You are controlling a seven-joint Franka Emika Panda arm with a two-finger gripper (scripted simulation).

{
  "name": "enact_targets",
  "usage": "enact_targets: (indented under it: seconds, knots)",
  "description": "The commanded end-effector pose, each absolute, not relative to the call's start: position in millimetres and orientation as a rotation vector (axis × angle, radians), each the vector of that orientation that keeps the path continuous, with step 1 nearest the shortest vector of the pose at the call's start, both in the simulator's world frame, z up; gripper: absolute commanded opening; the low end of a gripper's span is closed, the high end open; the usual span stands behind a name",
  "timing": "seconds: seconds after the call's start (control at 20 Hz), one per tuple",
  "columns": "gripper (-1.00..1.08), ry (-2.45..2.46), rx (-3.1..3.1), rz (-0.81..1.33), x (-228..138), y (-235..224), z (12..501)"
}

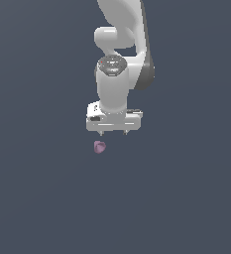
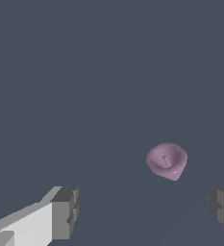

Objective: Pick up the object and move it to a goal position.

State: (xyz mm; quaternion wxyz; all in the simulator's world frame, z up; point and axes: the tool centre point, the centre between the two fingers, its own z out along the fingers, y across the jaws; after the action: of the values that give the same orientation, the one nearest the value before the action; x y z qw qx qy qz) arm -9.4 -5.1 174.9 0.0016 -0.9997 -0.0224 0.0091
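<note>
Object [image 1: 99, 147] sits on the plain floor, toward the exterior view's left of the gripper [image 1: 113, 133] and apart from it, not between the fingers. Gripper is wide open, holding nothing. Wrist view agrees: blob [image 2: 167, 161] lies ahead of the fingertips [image 2: 65, 211], off-centre. Needs a lateral shift first, I'd say, then descent.

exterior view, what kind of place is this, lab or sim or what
Most likely a bare simulated test scene, not a real room. The ground is one flat, featureless grey-blue surface, and only the smoothly rendered white robot arm with its gripper and a tiny pinkish-purple object are in view. The gripper's fingers are spread apart.
</note>
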Motion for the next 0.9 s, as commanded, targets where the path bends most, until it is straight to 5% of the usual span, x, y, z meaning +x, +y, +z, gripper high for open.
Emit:
enact_targets:
  seconds: [0.0, 0.85]
  knots:
    - [1.00, -0.072, -3.137, 0.028, -9.5, -4.9, 174.9]
    - [1.00, -0.334, -3.124, 0.021, -15.7, -32.8, 144.8]
